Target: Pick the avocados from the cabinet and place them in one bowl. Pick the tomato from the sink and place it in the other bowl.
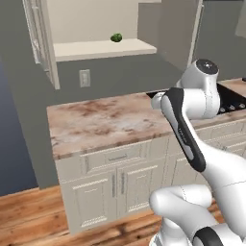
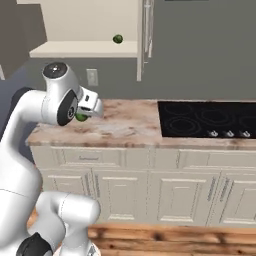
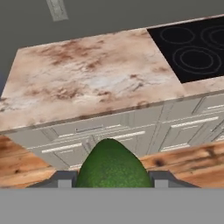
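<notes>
Two-finger gripper (image 3: 113,183) clenched on a glossy dark green avocado (image 3: 112,165) above the mottled stone counter (image 3: 87,83); second avocado (image 1: 116,37) on cabinet shelf (image 1: 103,49).

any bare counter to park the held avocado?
Yes. The marble counter is bare from its left end to the black cooktop, wall outlet behind. The cabinet shelf is free beside the other avocado. The gripper holds an avocado.

Glossy white rounded arm (image 1: 202,96) segments (dark grey joints), small grey fingers (image 3: 65,178).
</notes>
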Robot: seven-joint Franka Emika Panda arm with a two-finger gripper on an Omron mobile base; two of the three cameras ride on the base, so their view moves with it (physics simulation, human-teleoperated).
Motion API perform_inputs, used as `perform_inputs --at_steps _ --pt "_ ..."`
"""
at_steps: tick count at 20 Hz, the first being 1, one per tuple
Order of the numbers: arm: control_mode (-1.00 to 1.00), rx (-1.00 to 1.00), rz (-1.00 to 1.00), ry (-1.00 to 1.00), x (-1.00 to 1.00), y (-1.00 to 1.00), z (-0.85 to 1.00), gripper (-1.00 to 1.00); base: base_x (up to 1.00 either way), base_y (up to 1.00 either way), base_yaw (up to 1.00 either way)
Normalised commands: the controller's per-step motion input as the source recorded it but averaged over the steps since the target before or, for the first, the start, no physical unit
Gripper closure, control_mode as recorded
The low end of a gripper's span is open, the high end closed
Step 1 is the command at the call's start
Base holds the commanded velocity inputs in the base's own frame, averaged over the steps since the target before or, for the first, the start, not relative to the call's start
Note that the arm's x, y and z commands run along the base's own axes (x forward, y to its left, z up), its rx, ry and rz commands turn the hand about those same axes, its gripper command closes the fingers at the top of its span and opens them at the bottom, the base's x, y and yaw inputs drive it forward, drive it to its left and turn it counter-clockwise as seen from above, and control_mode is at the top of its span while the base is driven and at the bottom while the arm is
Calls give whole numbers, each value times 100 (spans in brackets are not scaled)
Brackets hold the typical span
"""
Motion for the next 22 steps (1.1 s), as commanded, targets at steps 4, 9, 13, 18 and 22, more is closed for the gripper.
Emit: perform_inputs --at_steps 4,9,13,18,22 --pt "100 0 0 0 0 0 0 100 7 0 -60" --pt "100 0 0 0 0 0 0 100 8 -2 -63" --pt "100 0 0 0 0 0 0 100 13 -11 -63" --pt "100 0 0 0 0 0 0 100 18 -6 -64" --pt "100 0 0 0 0 0 0 100 20 -1 -63"
